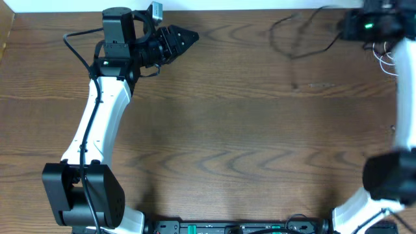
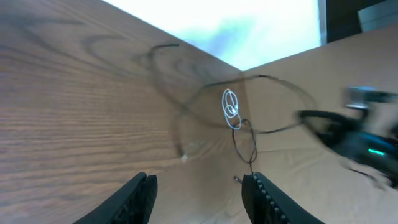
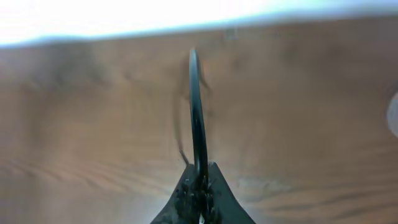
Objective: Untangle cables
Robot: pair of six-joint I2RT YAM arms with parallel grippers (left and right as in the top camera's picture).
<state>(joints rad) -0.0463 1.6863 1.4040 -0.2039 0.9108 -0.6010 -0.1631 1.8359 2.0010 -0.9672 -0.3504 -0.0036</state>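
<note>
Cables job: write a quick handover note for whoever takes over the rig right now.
Left tool: open and empty, near the middle of the table's far edge, facing the cables.
Right tool: shut on the black cable, at the table's far right corner.
White cable: a small coil close to the right tool. It lies on the table, free of the held black cable.
Done: the black cable is gripped.
Left: lay the held black cable down at the right with the other cables.
</note>
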